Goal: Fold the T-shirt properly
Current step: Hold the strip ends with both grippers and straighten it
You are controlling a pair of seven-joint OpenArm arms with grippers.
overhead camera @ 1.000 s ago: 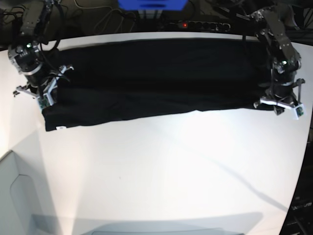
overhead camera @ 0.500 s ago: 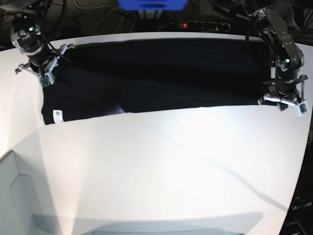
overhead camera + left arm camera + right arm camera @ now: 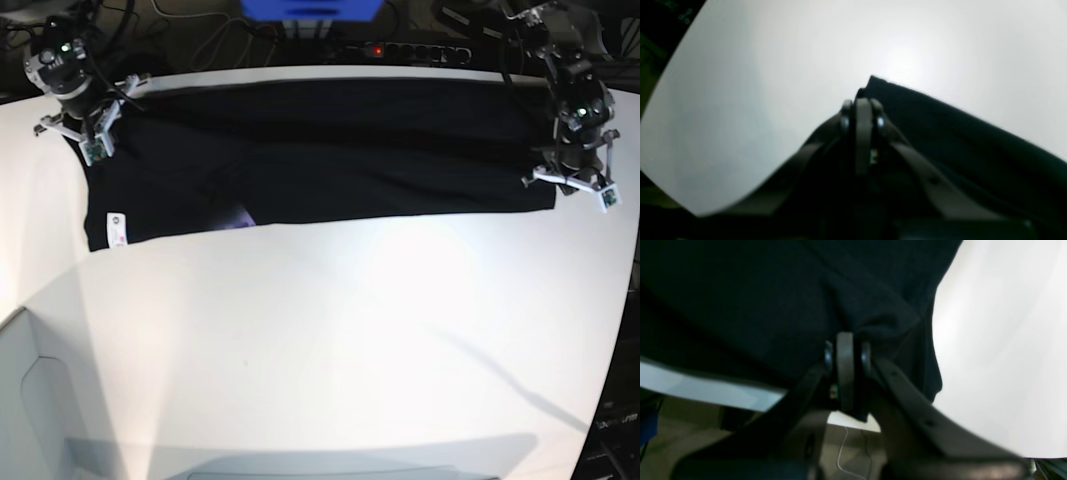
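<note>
Item: T-shirt (image 3: 320, 150), black, spread as a wide band across the far part of the white table (image 3: 330, 350), its long edges running side to side. Near edge roughly straight; the end on the base view's left hangs lower, forming a corner that bears a small white tag (image 3: 116, 229). A faint purple patch (image 3: 240, 215) shows at the near edge.

Left gripper (image 3: 572, 178): at the shirt's end on the base view's right, jaws together and pinched on the cloth; its wrist view shows the shirt corner (image 3: 873, 83) just past the closed tips (image 3: 862, 106), white table around it.

Right gripper (image 3: 82, 128): at the far corner on the base view's left, jaws together and clamped on a bunched fold of shirt (image 3: 873, 326), which drapes from the tips (image 3: 846, 340).

Containers: a blue box (image 3: 310, 10) beyond the table's far edge; contents cannot be told. Power strip (image 3: 400, 50) beside it.
</note>
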